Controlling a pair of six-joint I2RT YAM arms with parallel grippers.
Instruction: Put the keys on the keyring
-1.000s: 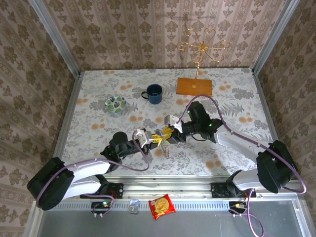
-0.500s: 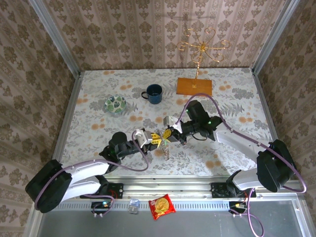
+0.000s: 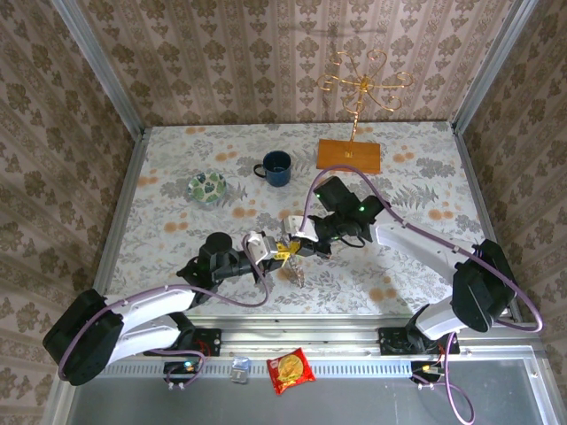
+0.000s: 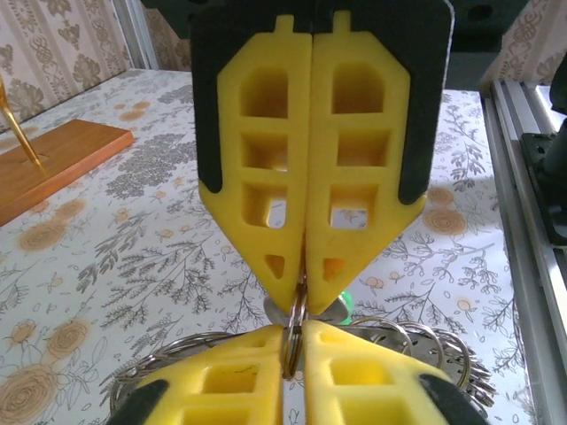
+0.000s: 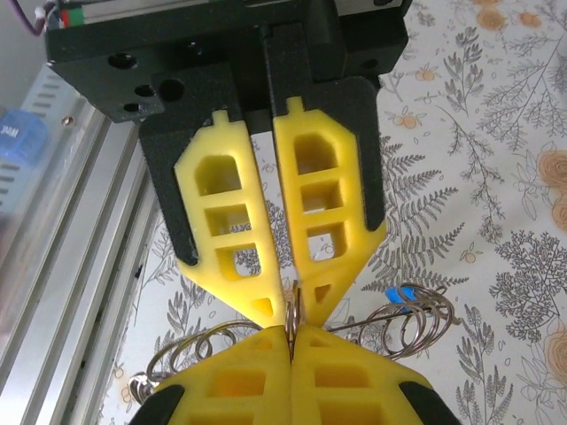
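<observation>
Located keyring [image 3: 298,271] over floral table [image 3: 168,208], a little nearer than centre, caught between two grippers meeting tip to tip. Found left gripper [image 4: 292,341] closed narrow on one thin wire loop of it, yellow pads almost touching. Found right gripper [image 5: 290,335] clamped tight on the same loop from the opposite side. Noted held loop standing upright and presenting edge-on to both wrist cameras. Noted remainder of ring bundle trailing from fingertips toward near table edge in top view, long axis running far to near. Unable to tell whether bundle touches table. Observed further loops fanned out to either side beneath pads in right wrist view. Spotted blue key [image 5: 396,293] among loops on right of that view, head only, pointing direction not determinable. Spotted green key [image 4: 345,305] just behind opposing fingertips in left wrist view, mostly hidden, axis not determinable. Checked for writing. Red packet [image 3: 291,370] on front rail: print too small to read. Wooden base [image 3: 348,155] of gold wire stand [image 3: 363,84]: dark mark, illegible. Blue object [image 5: 16,133] at frame edge: white lettering blurred, illegible.
</observation>
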